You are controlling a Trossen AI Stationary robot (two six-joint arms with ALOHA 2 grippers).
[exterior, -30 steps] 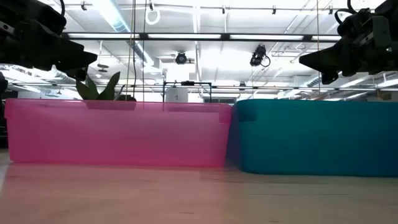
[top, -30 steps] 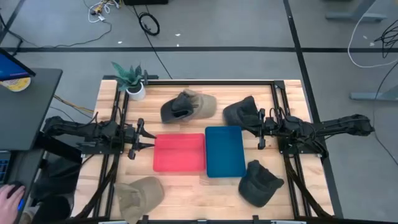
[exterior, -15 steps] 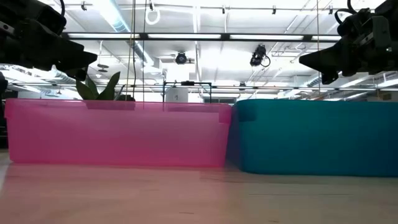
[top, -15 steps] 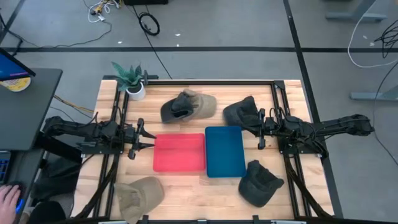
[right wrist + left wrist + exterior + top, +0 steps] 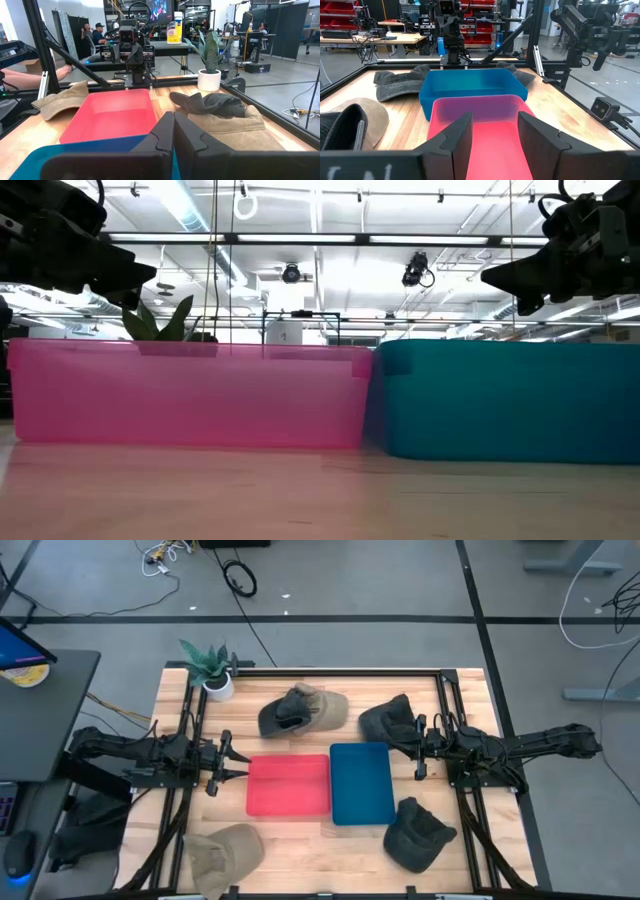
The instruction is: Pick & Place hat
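Note:
Several hats lie on the wooden table: a tan and dark one [image 5: 303, 710] at the far middle, a dark grey one [image 5: 385, 720] at the far right, a dark one [image 5: 418, 833] at the near right, and a tan one [image 5: 225, 852] at the near left. My left gripper [image 5: 240, 764] hovers level at the table's left, open, pointing over the red bin [image 5: 289, 785]; nothing sits between its fingers [image 5: 457, 142]. My right gripper [image 5: 416, 748] hovers level at the right, shut and empty [image 5: 173, 135], beside the dark grey hat and pointing over the blue bin [image 5: 362, 782].
The red bin and the blue bin stand side by side in the table's middle. A potted plant [image 5: 212, 668] stands at the far left corner. A black frame rail [image 5: 340, 670] runs along the far edge. People sit beyond the table [image 5: 95, 35].
Both arms have kept still. A person's hand beside the table's near left corner has drawn back out of the high view.

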